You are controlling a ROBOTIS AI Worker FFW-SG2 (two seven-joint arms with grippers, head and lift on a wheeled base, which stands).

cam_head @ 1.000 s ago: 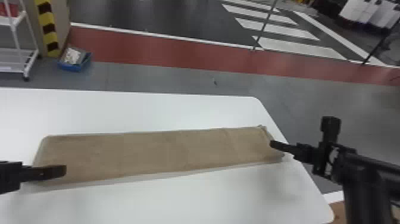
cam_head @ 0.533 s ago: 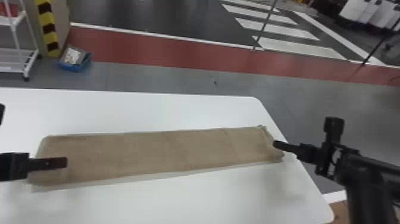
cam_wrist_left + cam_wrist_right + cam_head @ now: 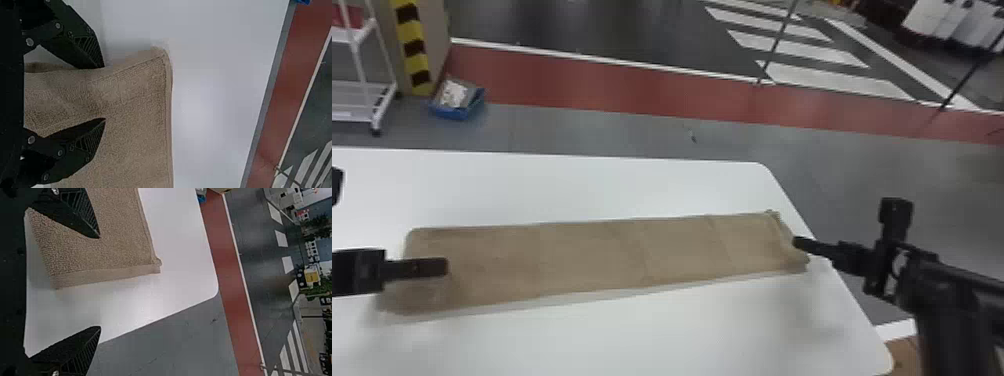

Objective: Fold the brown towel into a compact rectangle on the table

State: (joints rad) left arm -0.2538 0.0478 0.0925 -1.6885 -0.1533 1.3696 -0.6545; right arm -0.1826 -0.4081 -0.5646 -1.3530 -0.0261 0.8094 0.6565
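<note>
We see the brown towel (image 3: pixel 592 256) lying flat on the white table (image 3: pixel 682 340) as a long, narrow strip with nubby pile. Faint creases cross it, and a smoother band finishes its right end, where one corner sticks up a little in a small nub. Its edge at the left end looks layered.

Our left gripper (image 3: pixel 446 267) is at the towel's left end. In the left wrist view we see its fingers spread, one over the cloth and the other at the towel's left edge; we cannot tell whether they touch it. Our right gripper (image 3: pixel 795 242) is at the opposite end, also with its fingers apart: in the right wrist view one overlaps the cloth and the other is out past the banded end. We see no cloth pinched by either.

The towel's long axis runs left to right across the table, its short ends facing our two sides. The strip slants slightly, the right end lying closer to the table's far edge and near its right edge.
</note>
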